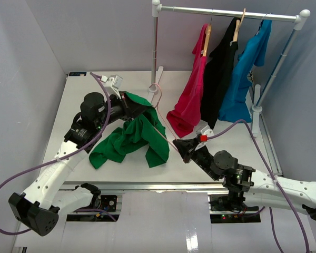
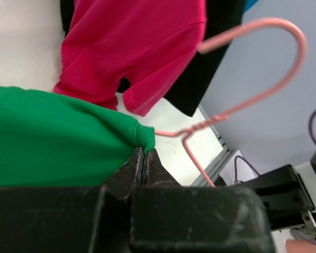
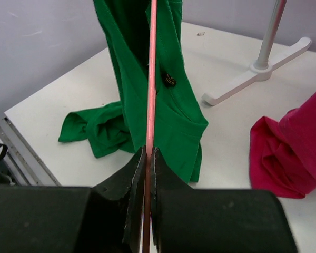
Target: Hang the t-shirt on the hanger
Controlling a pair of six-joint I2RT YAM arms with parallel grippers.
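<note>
The green t-shirt (image 1: 134,134) hangs from my left gripper (image 1: 147,108), which is shut on its collar edge (image 2: 145,138) above the table; the lower part lies bunched on the table. The pale pink wire hanger (image 1: 163,118) runs from its hook (image 2: 284,58) near the collar down to my right gripper (image 1: 179,146), which is shut on the wire (image 3: 150,79). In the right wrist view the wire crosses in front of the hanging t-shirt (image 3: 131,84). The hanger's neck (image 2: 200,126) sits just beside the collar in the left wrist view.
A clothes rack (image 1: 226,11) stands at the back right with a magenta-red shirt (image 1: 192,95), a black shirt (image 1: 218,74) and a turquoise-blue shirt (image 1: 245,79) hanging. Its white feet (image 1: 257,113) rest on the table. The red shirt's hem (image 3: 284,153) lies close to the right gripper.
</note>
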